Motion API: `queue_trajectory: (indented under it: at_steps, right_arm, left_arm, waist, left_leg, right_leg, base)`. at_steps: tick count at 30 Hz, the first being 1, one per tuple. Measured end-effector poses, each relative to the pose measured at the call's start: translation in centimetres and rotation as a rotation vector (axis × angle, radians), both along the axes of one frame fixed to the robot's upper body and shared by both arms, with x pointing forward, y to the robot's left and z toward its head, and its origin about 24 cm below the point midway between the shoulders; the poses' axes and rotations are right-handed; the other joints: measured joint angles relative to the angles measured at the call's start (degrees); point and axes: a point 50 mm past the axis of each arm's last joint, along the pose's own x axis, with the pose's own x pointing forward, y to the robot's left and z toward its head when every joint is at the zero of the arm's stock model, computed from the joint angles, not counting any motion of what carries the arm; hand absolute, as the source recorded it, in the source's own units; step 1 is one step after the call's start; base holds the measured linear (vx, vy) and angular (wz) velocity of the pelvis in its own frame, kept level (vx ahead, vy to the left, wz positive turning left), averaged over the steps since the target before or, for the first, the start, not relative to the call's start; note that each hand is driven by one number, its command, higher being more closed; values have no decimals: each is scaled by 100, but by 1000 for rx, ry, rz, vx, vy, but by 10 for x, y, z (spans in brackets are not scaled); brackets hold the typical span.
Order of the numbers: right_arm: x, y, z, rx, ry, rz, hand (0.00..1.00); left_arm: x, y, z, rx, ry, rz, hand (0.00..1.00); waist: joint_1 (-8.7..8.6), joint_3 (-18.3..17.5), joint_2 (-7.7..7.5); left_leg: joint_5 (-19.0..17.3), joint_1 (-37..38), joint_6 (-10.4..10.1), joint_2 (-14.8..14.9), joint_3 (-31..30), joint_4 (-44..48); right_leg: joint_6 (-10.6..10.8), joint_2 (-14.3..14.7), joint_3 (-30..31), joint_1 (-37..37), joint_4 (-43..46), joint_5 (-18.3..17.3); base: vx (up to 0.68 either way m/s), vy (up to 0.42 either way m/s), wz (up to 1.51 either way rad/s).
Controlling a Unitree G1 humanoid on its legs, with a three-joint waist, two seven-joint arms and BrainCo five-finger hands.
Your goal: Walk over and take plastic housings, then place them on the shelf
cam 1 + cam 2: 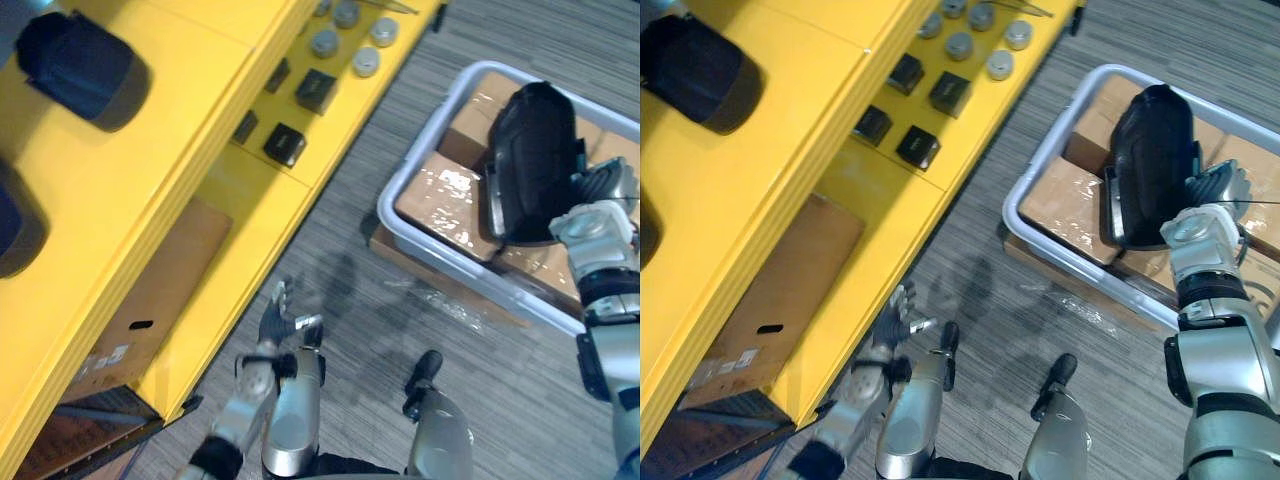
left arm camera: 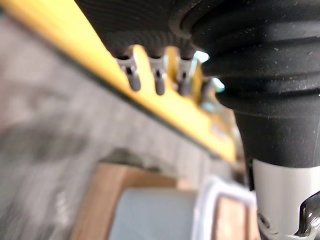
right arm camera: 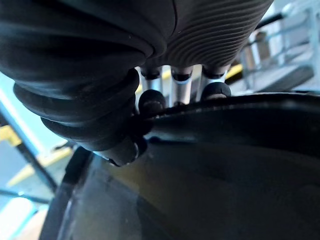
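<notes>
Right hand [image 1: 592, 222] clasps the black housing [image 1: 535, 150] over the bin [image 1: 384, 208], left hand [image 1: 278, 318] open; next, pass it to the left hand.

We're in a stockroom or small workshop here: a long yellow shelf [image 1: 140, 190] laid out with little black parts [image 1: 284, 143] and grey round caps [image 1: 365, 62], a cardboard box [image 1: 165, 290] underneath, a white tub [image 1: 462, 265] of wrapped cartons [image 1: 440, 195] on grey striped carpet [image 1: 520, 390].
</notes>
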Motion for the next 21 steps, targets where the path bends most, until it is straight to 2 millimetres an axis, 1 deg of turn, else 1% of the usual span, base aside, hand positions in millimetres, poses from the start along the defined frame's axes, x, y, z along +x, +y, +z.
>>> queue_trajectory:
  at_steps: [2, 4, 5, 6, 7, 8, 9, 11, 13, 14, 15, 17, 19, 21]
  right_arm:
    - [5, 12, -2, 0, -9, 32, 100]
    - [12, 30, -2, -27, -23, 86, 100]
    - [13, 33, -2, -40, -24, 95, 100]
    - [15, 40, -1, -57, -31, 115, 100]
    - [18, 47, 4, -60, -51, 128, 100]
    - [20, 50, 7, -60, -62, 134, 100]
    - [24, 59, 16, -62, -98, 148, 100]
    - [28, 69, 28, -65, -138, 174, 100]
    - [33, 84, 44, -90, -203, 211, 100]
    - [34, 88, 49, -101, -220, 222, 100]
    - [36, 95, 60, -117, -250, 247, 100]
    - [38, 107, 79, -145, -305, 285, 100]
    - [39, 117, 88, -152, -336, 315, 100]
    - [40, 125, 100, -159, -377, 343, 100]
  left_arm:
    - [20, 6, 13, 69, -34, 17, 0]
    - [47, 18, 30, 178, -48, 61, 0]
    - [52, 20, 34, 199, -50, 66, 0]
    - [60, 22, 41, 217, -57, 74, 0]
    - [67, 22, 50, 224, -73, 76, 0]
    - [70, 21, 55, 216, -81, 77, 0]
    - [77, 18, 67, 165, -98, 74, 0]
    - [85, 14, 77, 77, -93, 56, 0]
    - [95, 0, 90, -87, -65, -4, 0]
    - [97, -3, 92, -118, -57, -23, 0]
    - [100, -11, 98, -180, -38, -64, 0]
    - [106, -21, 107, -276, -8, -120, 0]
    - [108, -26, 109, -329, 29, -156, 0]
    - [112, -29, 114, -388, 69, -184, 0]
  waist:
    - [-131, -7, -102]
    - [-251, -49, -300]
    - [-274, -67, -337]
    - [-272, -114, -424]
    - [-327, -121, -448]
    - [-361, -121, -450]
    - [-402, -128, -464]
    - [-444, -130, -467]
    - [-557, -130, -468]
    - [-566, -132, -472]
    - [-574, -132, -474]
    - [-667, -130, -479]
    - [-746, -130, -483]
    - [-764, -130, -495]
  left_leg:
    - [4, 9, -6, 33, 49, -13]
    - [39, 26, -53, 116, 205, -104]
    - [42, 23, -57, 128, 234, -112]
    - [43, 15, -59, 160, 336, -129]
    - [51, 1, -72, 175, 365, -139]
    - [53, -5, -75, 176, 368, -142]
    - [57, -7, -80, 185, 433, -158]
    - [58, -11, -81, 189, 507, -175]
    - [58, -28, -81, 183, 544, -178]
    - [58, -31, -81, 185, 572, -178]
    - [57, -36, -80, 186, 639, -180]
    - [58, -93, -80, 186, 658, -176]
    - [57, -75, -80, 187, 686, -176]
    - [54, -80, -80, 192, 802, -176]
  right_leg:
    - [-29, 70, 50, 2, -105, 76]
    - [-69, 168, 178, -33, -331, 227]
    - [-67, 187, 204, -43, -376, 255]
    - [-82, 221, 310, -115, -435, 317]
    - [-89, 241, 337, -131, -488, 360]
    - [-90, 245, 340, -138, -497, 370]
    - [-89, 253, 406, -197, -496, 386]
    - [-83, 257, 468, -237, -532, 428]
    - [-73, 255, 493, -266, -564, 476]
    - [-78, 255, 522, -292, -564, 488]
    - [-74, 255, 601, -352, -564, 508]
    - [-77, 255, 620, -424, -565, 537]
    - [-76, 256, 652, -428, -565, 547]
    - [-65, 257, 766, -517, -568, 588]
  base:
    - [-21, -11, -31]
    - [-26, -22, -34]
    - [-13, -19, -35]
    - [6, -6, -30]
    - [9, -5, -26]
    - [14, -5, -16]
    - [9, -1, -18]
    - [17, 3, -17]
    - [23, 12, -7]
    - [16, 20, -18]
    - [10, 19, -20]
    - [3, 14, -11]
    - [-1, 8, -7]
    - [-16, 17, -22]
